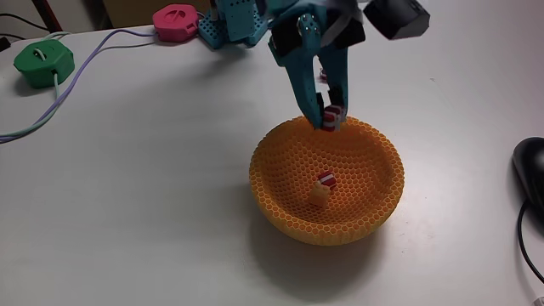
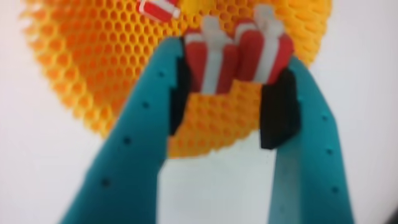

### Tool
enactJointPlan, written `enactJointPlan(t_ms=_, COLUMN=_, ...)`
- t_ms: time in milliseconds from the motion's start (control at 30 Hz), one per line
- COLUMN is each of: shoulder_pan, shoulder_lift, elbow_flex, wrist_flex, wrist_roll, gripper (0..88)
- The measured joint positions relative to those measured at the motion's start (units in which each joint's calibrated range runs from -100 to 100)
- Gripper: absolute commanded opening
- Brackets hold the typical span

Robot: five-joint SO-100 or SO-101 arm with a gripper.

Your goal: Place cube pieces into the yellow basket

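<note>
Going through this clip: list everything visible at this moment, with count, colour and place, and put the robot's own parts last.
yellow basket: one, orange-yellow honeycomb mesh, centre of the white table.
held cube pieces: apparently two side by side, red with white stripes, between the gripper fingers above the basket's far rim.
cube piece in basket: one, red and white, on the basket floor.
yellow piece: one, yellowish, beside that cube; shape unclear.
green puck: one, far left in the fixed view, cabled.
pink puck: one, top edge near the arm base.
black mouse: one, right edge.
gripper: one, teal, black pads, shut on the held cube pieces.
</note>
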Motion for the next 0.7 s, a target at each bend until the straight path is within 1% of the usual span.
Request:
enactJointPlan(t_ms=133, shoulder_pan=-0.4, shoulder_lift=2.3, elbow_flex=-1.3, wrist_flex=-0.1, wrist_roll=-0.3, gripper=29.1)
enactJointPlan(t_ms=333, shoulder_pan=-0.3, shoulder_lift=2.4, elbow_flex=-2.8, wrist_flex=3.3, wrist_roll=-1.7, gripper=28.5)
enactJointPlan(t_ms=400, shoulder_pan=-0.6, shoulder_lift=2.1, elbow_flex=-4.6, wrist_flex=8.5, wrist_roll=-2.5, gripper=27.6)
enactJointPlan(t_ms=533, shoulder_pan=-3.3, shoulder_lift=-6.1, elbow_flex=-3.3, wrist_flex=25.4, wrist_roll=-6.4, gripper=25.3)
enactJointPlan(t_ms=633, shoulder_pan=-8.8, shoulder_lift=-16.3, elbow_flex=4.0, wrist_flex=35.9, wrist_roll=-11.3, gripper=24.4)
enactJointPlan(t_ms=700, shoulder_pan=-14.2, shoulder_lift=-23.3, elbow_flex=11.8, wrist_flex=38.3, wrist_roll=-15.5, gripper=24.7)
